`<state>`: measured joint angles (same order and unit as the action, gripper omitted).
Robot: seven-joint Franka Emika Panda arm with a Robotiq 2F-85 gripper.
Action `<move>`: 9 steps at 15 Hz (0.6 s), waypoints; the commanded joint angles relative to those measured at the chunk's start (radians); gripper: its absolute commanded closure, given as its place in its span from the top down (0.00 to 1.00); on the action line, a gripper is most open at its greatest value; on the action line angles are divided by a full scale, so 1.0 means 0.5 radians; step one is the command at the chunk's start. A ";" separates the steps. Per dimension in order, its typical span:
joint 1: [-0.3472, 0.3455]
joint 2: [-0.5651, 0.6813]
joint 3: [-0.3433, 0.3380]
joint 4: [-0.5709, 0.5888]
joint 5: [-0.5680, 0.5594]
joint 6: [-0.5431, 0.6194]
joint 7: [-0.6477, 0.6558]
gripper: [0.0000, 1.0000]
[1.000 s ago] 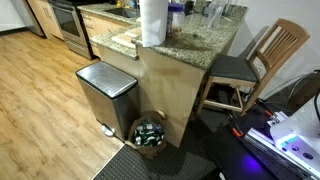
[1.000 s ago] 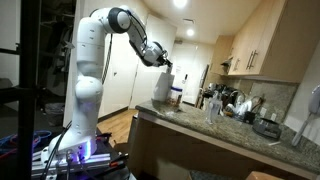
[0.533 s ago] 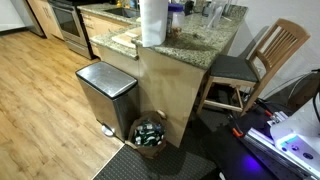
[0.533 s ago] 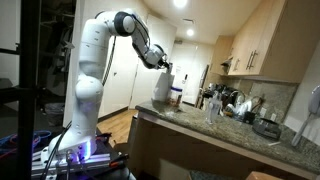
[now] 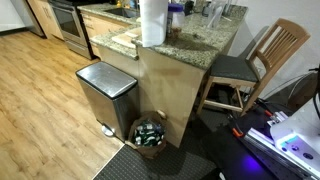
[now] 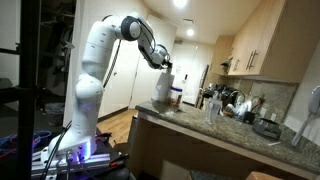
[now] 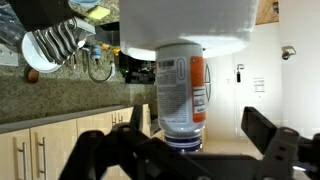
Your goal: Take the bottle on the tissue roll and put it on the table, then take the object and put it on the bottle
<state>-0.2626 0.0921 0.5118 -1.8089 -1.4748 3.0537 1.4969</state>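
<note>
Low on the left a steel bin (image 5: 105,92) stands against the table's wood base, well below the work and no bother to the arm (image 6: 100,60). Above it the roll (image 5: 152,22) stands upright near the edge of the table (image 5: 195,42). It makes a tall perch that lifts the bottle clear of everything else on the granite.

The wrist view reads upside down. In it the bottle (image 7: 181,85) stands on the roll's flat end, cap pointing away from the paper and orange label towards the camera. The hand (image 7: 192,115) is level with the bottle, its fingers (image 7: 262,132) spread wide on either side, and nothing is gripped yet. One finger looks just beside the bottle's wall and the other stands well off, so I'd say the hand wants centring before it shuts.

The perch is narrow. A sideways nudge could tip the bottle off it, or rock the roll towards the table edge.

Further right, the clutter (image 6: 225,103) of jars and dishes crowds the granite. The best room for setting the bottle down looks to be the bare patch just beside the roll. A chair (image 5: 265,55) sits at the far right, out of the way.
</note>
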 commanded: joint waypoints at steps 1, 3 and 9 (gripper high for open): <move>0.007 0.056 -0.014 0.076 -0.151 0.030 0.119 1.00; 0.019 0.108 -0.014 0.164 -0.332 0.028 0.228 1.00; 0.006 0.123 0.000 0.225 -0.595 0.002 0.524 1.00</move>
<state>-0.2594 0.1541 0.5118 -1.6959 -1.7734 3.0545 1.7596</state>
